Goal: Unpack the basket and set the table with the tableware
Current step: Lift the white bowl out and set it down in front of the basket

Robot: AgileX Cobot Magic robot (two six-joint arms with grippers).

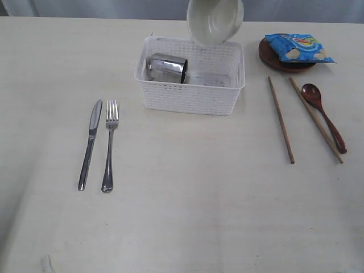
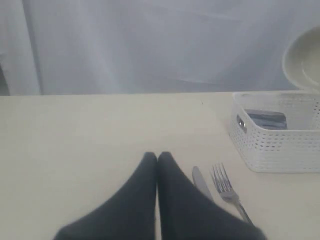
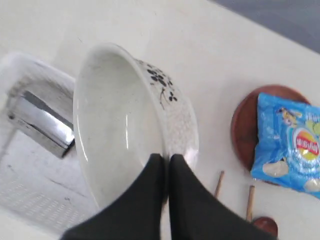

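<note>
Right wrist view: the right gripper [image 3: 165,159] pinches the rim of the bowl [image 3: 115,125] and holds it tilted on edge above the basket [image 3: 30,200].

Seen from the exterior view, the bowl hangs in the air over the far wall of the basket, which stands on the table [image 1: 187,199], and its hollow faces the camera. A cup [image 1: 166,67] lies on its side inside the basket, toward the left end. Left of the basket and apart from it, a knife [image 1: 89,142] and a fork [image 1: 109,145] lie side by side. On the right lie two chopsticks [image 1: 281,119], with a spoon [image 1: 323,114] just beside the outer one. Behind them a plate [image 1: 267,57] carries a chip bag [image 1: 298,47]. The left gripper [image 2: 157,157] hangs well above the table near the knife and fork, its fingers pressed together with nothing between them.
</note>
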